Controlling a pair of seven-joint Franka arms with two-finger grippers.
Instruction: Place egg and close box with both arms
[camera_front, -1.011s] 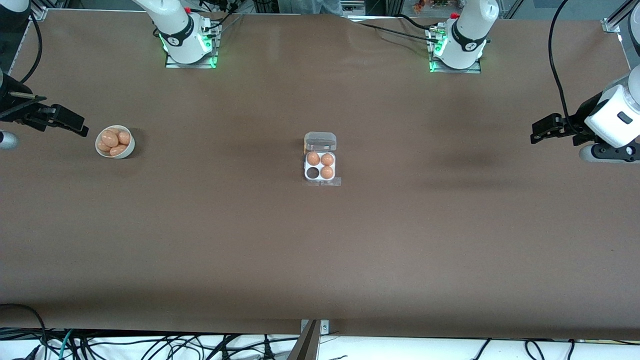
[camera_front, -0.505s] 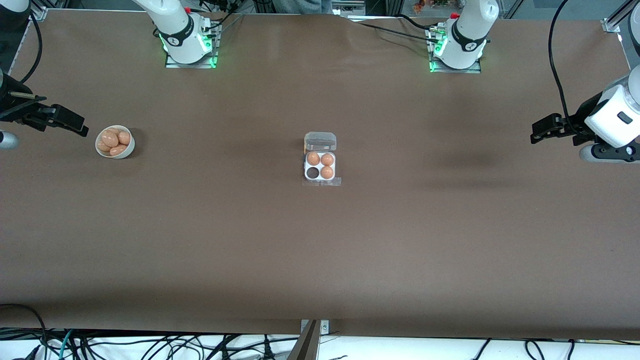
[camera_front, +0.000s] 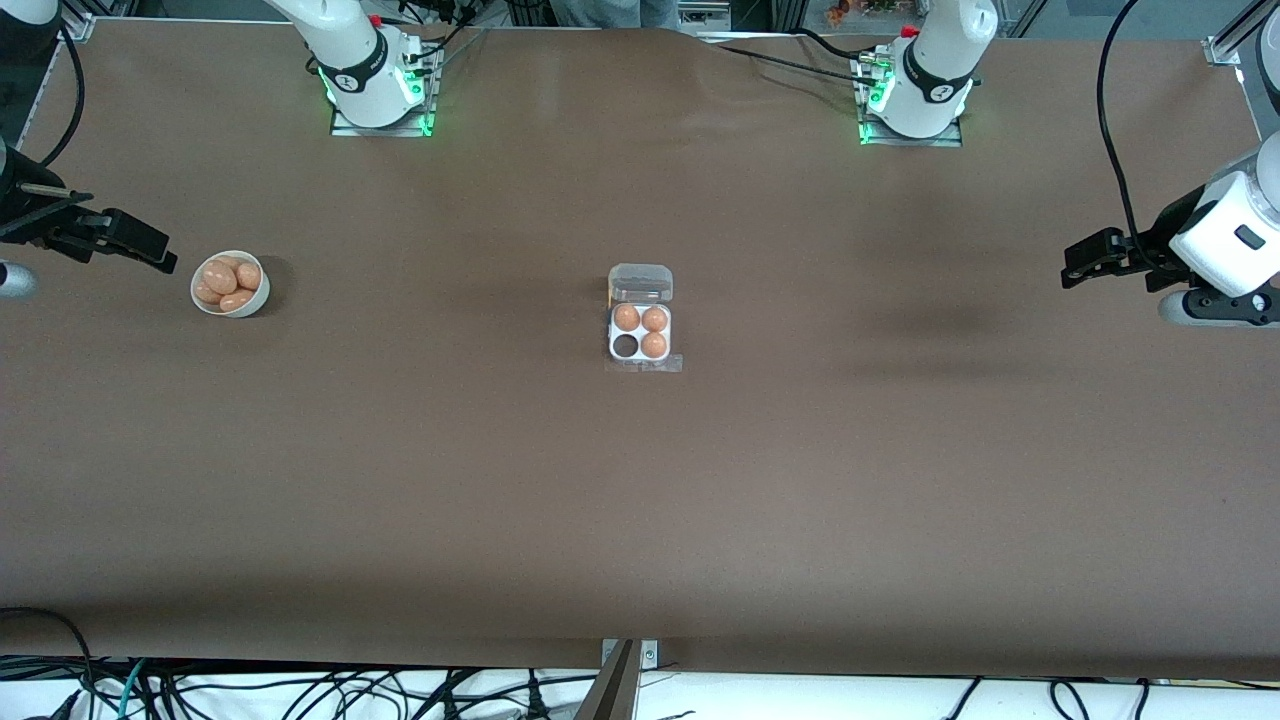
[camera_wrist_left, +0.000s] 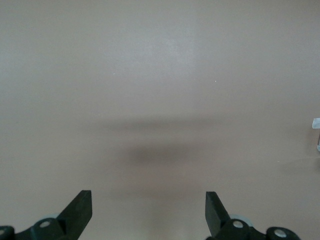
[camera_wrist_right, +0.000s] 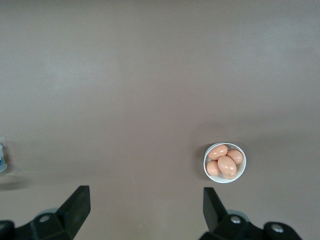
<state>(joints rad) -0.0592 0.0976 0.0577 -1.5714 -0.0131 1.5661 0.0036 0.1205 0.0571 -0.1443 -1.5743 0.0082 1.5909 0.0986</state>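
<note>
The box (camera_front: 641, 330) sits mid-table with its clear lid (camera_front: 640, 283) open and lying flat. It holds three eggs (camera_front: 640, 318); the cell nearest the front camera toward the right arm's end is empty. A white bowl (camera_front: 231, 284) holds several tan eggs (camera_front: 220, 277) near the right arm's end; it also shows in the right wrist view (camera_wrist_right: 225, 163). My right gripper (camera_front: 150, 255) is open and empty, in the air beside the bowl. My left gripper (camera_front: 1075, 268) is open and empty over bare table at the left arm's end, waiting.
Both arm bases (camera_front: 375, 85) (camera_front: 915, 95) stand along the table's edge farthest from the front camera. Cables hang past the table's near edge. A sliver of the box (camera_wrist_left: 316, 131) shows at the edge of the left wrist view.
</note>
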